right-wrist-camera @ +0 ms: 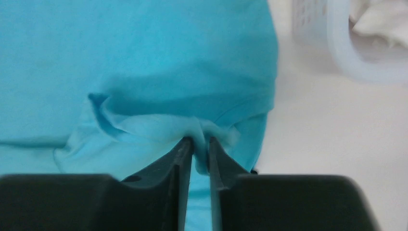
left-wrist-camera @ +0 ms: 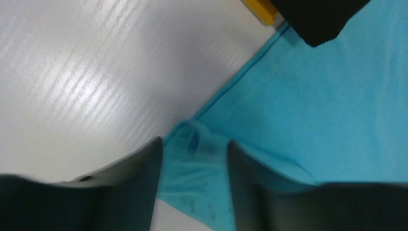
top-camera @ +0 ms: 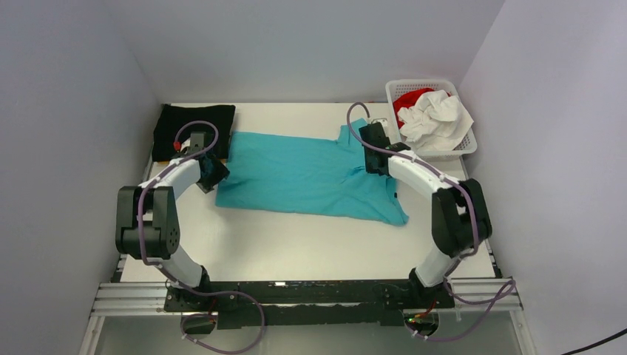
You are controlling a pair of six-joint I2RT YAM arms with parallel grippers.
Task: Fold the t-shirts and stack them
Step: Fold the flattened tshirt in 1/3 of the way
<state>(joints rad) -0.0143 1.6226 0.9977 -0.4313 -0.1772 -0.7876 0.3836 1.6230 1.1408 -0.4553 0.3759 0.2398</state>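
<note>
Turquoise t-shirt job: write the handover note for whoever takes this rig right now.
Left gripper: jaws apart at the left edge of the turquoise t-shirt, with a ridge of cloth between the fingers, apparently not clamped.
Right gripper: slightly apart and opening, letting go of the same shirt at its right end, near the basket.
Black t-shirt: folded, at the far left corner of the table.
White t-shirt and red t-shirt: crumpled in the basket.
Done: the black one is folded.
Left: fold the turquoise one, stack it on the black one, then fold and stack the two in the basket.
</note>
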